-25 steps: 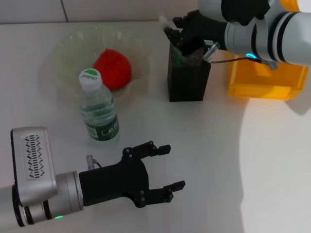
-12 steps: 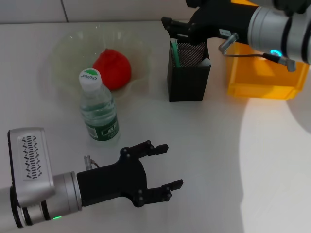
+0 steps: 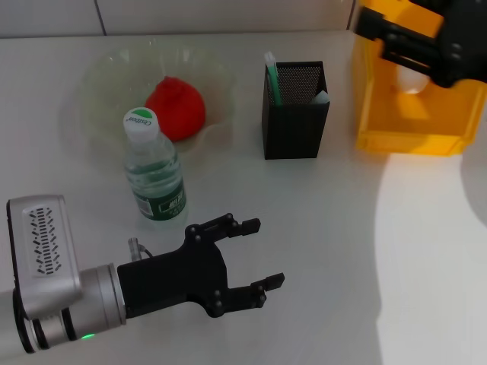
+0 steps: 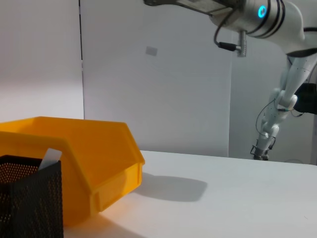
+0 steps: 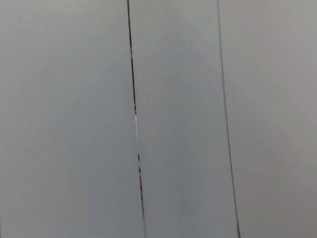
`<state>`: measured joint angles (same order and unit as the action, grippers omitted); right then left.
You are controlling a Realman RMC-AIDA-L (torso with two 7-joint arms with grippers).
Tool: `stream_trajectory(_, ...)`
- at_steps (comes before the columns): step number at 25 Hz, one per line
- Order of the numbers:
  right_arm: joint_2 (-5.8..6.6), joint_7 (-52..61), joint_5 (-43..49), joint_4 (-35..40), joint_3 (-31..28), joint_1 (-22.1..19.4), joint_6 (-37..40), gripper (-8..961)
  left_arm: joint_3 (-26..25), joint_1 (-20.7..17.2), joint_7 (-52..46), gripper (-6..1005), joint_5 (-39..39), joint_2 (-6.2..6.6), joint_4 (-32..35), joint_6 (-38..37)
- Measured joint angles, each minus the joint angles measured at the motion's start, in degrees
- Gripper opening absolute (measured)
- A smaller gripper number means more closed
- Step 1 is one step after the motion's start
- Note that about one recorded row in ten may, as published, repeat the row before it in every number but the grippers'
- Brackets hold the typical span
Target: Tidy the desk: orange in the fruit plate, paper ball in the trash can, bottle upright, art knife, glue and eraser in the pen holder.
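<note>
- Pen holder stands mid-tabletop, a green-tipped item and a white one poking out.
- Orange sits in the fruit plate; bottle upright just beside it.
- Right pincer hovers over the yellow bin; its fingers are open.
- Left pincer hangs low near the bottle, fingers apart, empty.
</note>
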<state>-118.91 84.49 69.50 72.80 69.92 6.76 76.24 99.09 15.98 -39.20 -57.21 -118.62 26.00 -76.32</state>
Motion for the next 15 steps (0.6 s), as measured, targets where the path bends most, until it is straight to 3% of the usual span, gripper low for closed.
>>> stream_trajectory(1,0.38,-2.6,-0.3,-6.0,-5.5,1.4,7.1,683,-0.3,-0.1,-0.2,800,0.0,0.02,0.0,0.0)
stream_trajectory(2,1.81,-7.5,3.0,-18.1,-15.7,4.3,17.7,683,-0.4,-0.1,-0.5,800,0.0,0.05,0.0,-0.2)
stream_trajectory(3,1.81,-7.5,3.0,-18.1,-15.7,4.3,17.7,682,-0.4,-0.1,-0.5,800,0.0,0.05,0.0,-0.2)
stream_trajectory(5,3.64,-14.7,10.3,-27.3,-22.8,6.4,25.4,681,-0.4,-0.1,-0.5,800,0.0,0.05,0.0,-0.2)
stream_trajectory(8,5.34,-26.6,22.8,-36.4,-26.6,7.6,30.0,680,-1.5,-0.1,-0.7,800,0.0,0.02,0.0,-2.1)
stream_trajectory(10,4.76,-29.6,28.8,-37.2,-26.6,7.5,29.0,679,-1.7,0.1,-0.8,800,0.0,0.00,0.0,-2.4)
stream_trajectory(12,3.17,-29.9,35.4,-36.1,-26.7,7.4,27.0,679,-1.8,0.2,-2.1,800,-0.1,0.09,0.0,-2.6)
stream_trajectory(15,2.53,-29.9,38.6,-35.8,-26.6,7.7,26.2,680,-1.8,0.2,-2.5,800,-0.1,0.15,0.0,-2.6)
